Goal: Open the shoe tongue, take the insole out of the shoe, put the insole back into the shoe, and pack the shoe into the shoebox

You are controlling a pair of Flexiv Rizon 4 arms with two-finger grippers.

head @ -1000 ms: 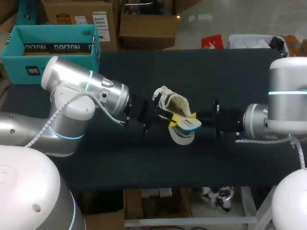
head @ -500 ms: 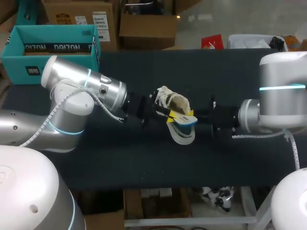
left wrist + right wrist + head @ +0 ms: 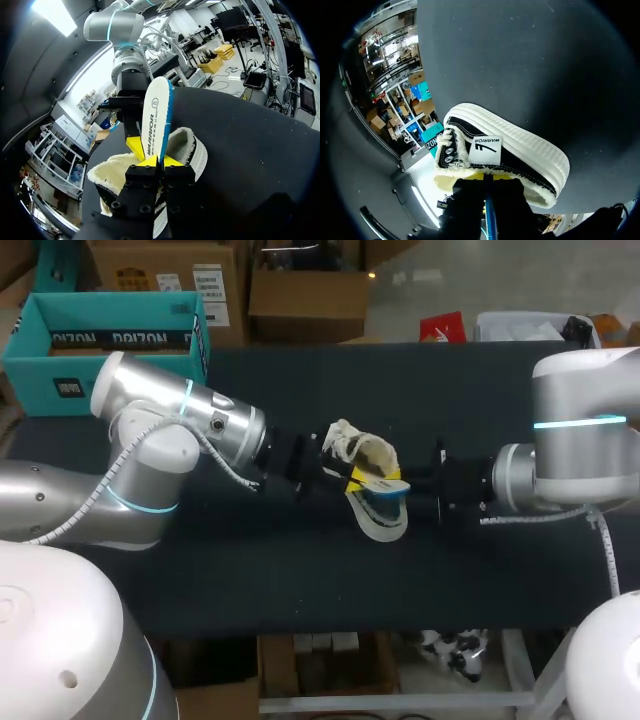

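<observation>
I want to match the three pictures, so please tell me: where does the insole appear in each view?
Head view: insole, mid-table, at the shoe's opening.
Left wrist view: upright, just ahead of the left gripper.
Right wrist view: only its blue edge, within the right gripper.
Shared landmark: the fleece-lined shoe.

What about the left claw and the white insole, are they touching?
Touching. The left wrist view shows the left gripper pinching the insole between both yellow tips.
</observation>
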